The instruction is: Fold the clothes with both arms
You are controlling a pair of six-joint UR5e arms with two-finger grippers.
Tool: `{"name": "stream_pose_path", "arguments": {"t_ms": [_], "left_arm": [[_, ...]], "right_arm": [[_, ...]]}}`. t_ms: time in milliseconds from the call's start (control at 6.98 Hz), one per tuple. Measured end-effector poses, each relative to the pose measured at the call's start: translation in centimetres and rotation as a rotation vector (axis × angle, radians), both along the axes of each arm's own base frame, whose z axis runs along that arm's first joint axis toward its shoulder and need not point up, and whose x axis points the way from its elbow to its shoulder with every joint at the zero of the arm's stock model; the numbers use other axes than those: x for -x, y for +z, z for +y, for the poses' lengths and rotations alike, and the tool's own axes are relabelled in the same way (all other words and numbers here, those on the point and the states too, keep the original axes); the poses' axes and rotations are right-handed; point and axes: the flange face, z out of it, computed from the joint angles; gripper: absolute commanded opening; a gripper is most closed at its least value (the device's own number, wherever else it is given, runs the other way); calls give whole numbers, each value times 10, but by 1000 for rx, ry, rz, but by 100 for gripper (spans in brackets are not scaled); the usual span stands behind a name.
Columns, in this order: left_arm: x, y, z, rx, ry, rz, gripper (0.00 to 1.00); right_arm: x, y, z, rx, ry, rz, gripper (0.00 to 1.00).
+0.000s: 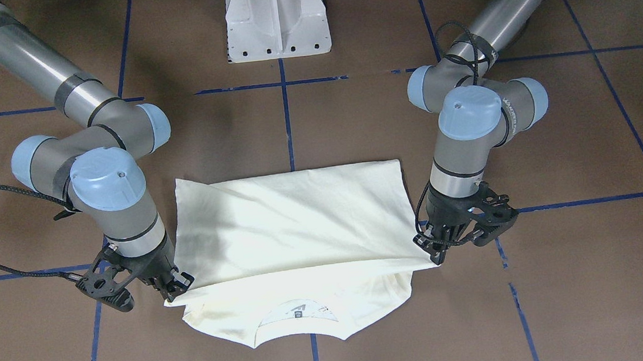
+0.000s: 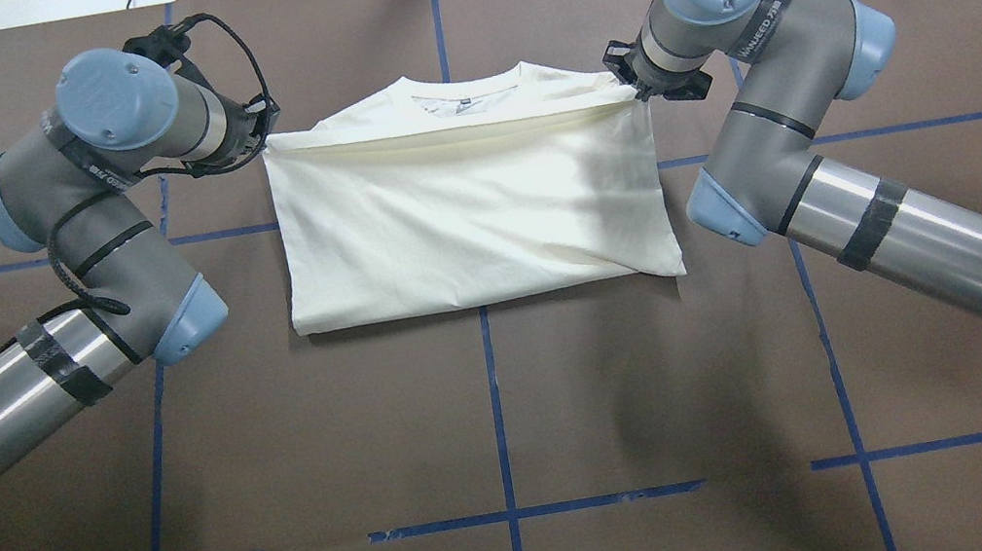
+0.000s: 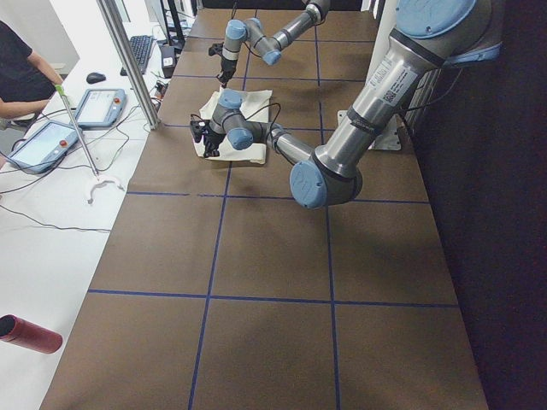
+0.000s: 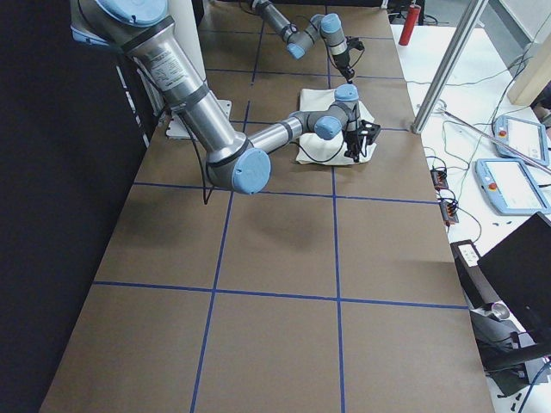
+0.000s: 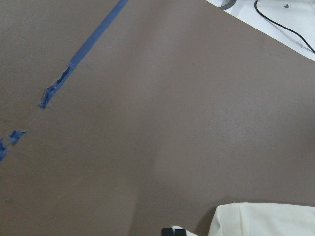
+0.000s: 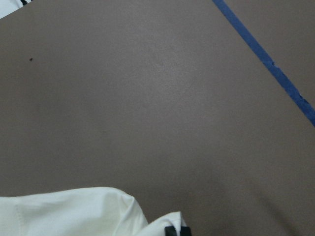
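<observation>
The cream T-shirt [image 2: 471, 210] lies folded on the brown table, its collar [image 1: 299, 315] at the far side from the robot. A little print shows near the collar. The upper layer's free edge is stretched between both grippers, just short of the collar. My left gripper [image 2: 265, 140] is shut on that edge's corner on the robot's left; it also shows in the front-facing view [image 1: 436, 253]. My right gripper [image 2: 641, 87] is shut on the other corner, seen also in the front-facing view [image 1: 177, 288]. The wrist views show only bits of cloth [image 5: 261, 219] [image 6: 74, 211] and table.
The white pedestal [image 1: 276, 19] stands at the robot's side of the table. Blue tape lines [image 2: 497, 412] cross the brown surface. Beyond the far edge, a side table holds tablets [image 4: 516, 185] and cables. A red cylinder [image 3: 30, 333] lies off the table's end.
</observation>
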Motion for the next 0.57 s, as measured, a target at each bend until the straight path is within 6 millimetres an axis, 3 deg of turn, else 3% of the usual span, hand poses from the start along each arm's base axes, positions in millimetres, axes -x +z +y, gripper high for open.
{"name": "stream_pose_path", "arguments": {"t_ms": [573], "left_arm": [[9, 21, 7, -43, 24, -17, 0]], "right_arm": [[0, -31, -16, -24, 12, -27, 0]]}}
